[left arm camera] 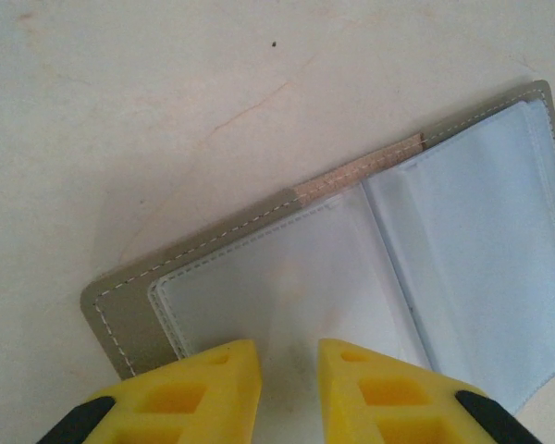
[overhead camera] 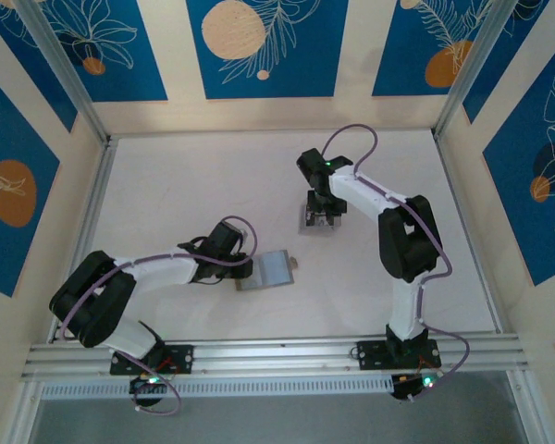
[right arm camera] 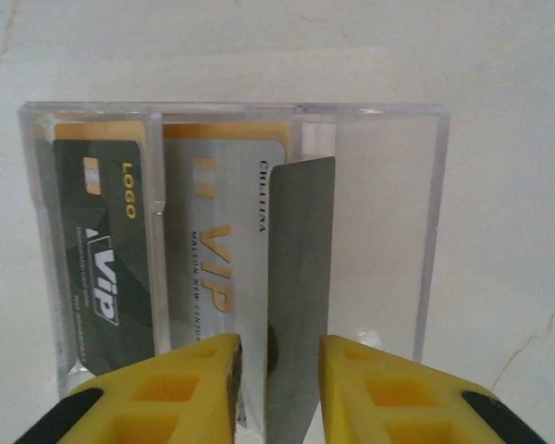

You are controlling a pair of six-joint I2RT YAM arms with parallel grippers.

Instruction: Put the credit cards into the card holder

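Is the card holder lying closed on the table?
No, the card holder lies opened flat, with its clear inner sleeves and stitched spine facing up.

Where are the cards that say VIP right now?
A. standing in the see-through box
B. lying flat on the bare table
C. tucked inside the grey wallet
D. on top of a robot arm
A: the dark VIP card and the silver VIP card both stand inside the see-through box, and the open wallet shows no card in its pockets.

white table (overhead camera: 185, 185), open card holder (overhead camera: 264, 270), clear card box (overhead camera: 306, 220)
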